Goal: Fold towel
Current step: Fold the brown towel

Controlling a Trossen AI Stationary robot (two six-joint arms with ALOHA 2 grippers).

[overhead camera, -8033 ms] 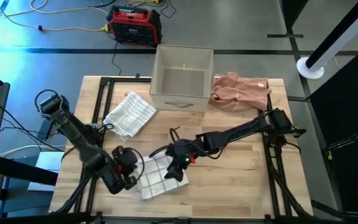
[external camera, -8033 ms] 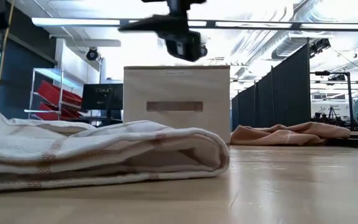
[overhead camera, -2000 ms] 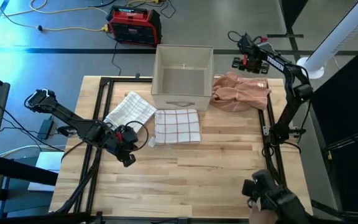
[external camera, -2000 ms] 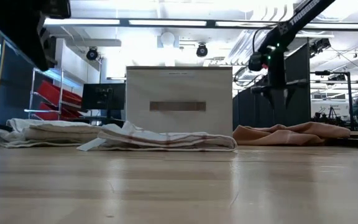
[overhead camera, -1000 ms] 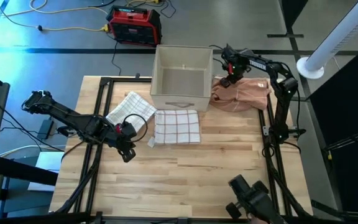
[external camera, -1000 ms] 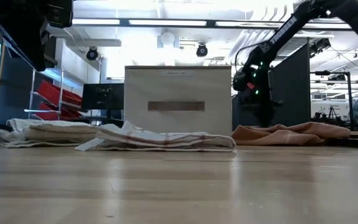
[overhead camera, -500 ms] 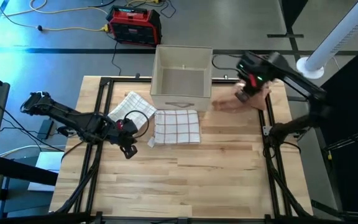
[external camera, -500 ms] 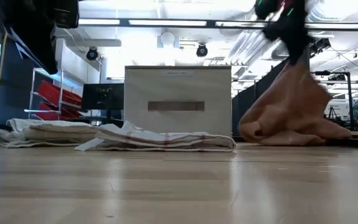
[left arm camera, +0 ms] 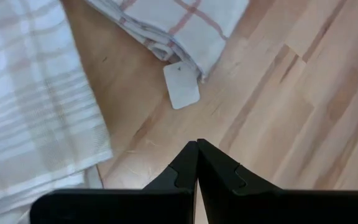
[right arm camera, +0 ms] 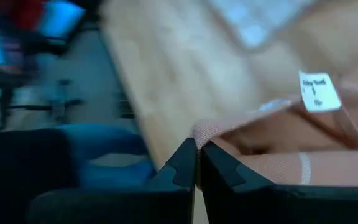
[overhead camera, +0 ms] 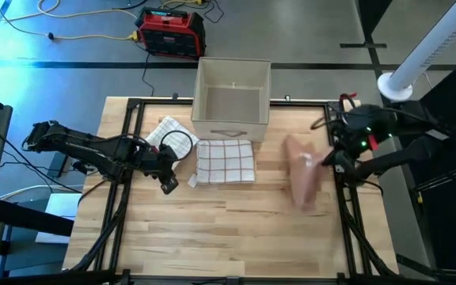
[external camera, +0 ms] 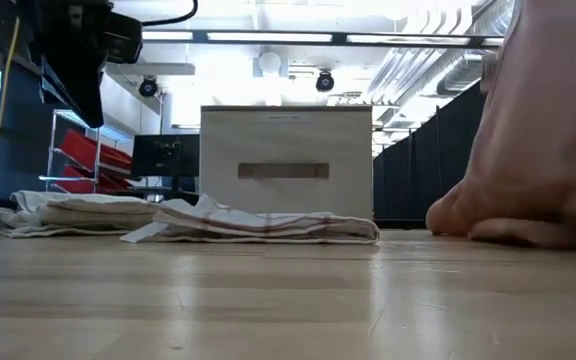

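The dark six-joint left arm reaches in low from the bench's left edge, its elbow out past the frame rail, and its two-finger left gripper [overhead camera: 169,183] hangs above the wood with its black fingers [left arm camera: 182,167] pressed flat together and nothing between them. The dark right arm folds back over the right-hand rail, and its right gripper [overhead camera: 325,157] points inward, its fingers [right arm camera: 182,163] pinched on the edge of a salmon-pink cloth [overhead camera: 305,179].
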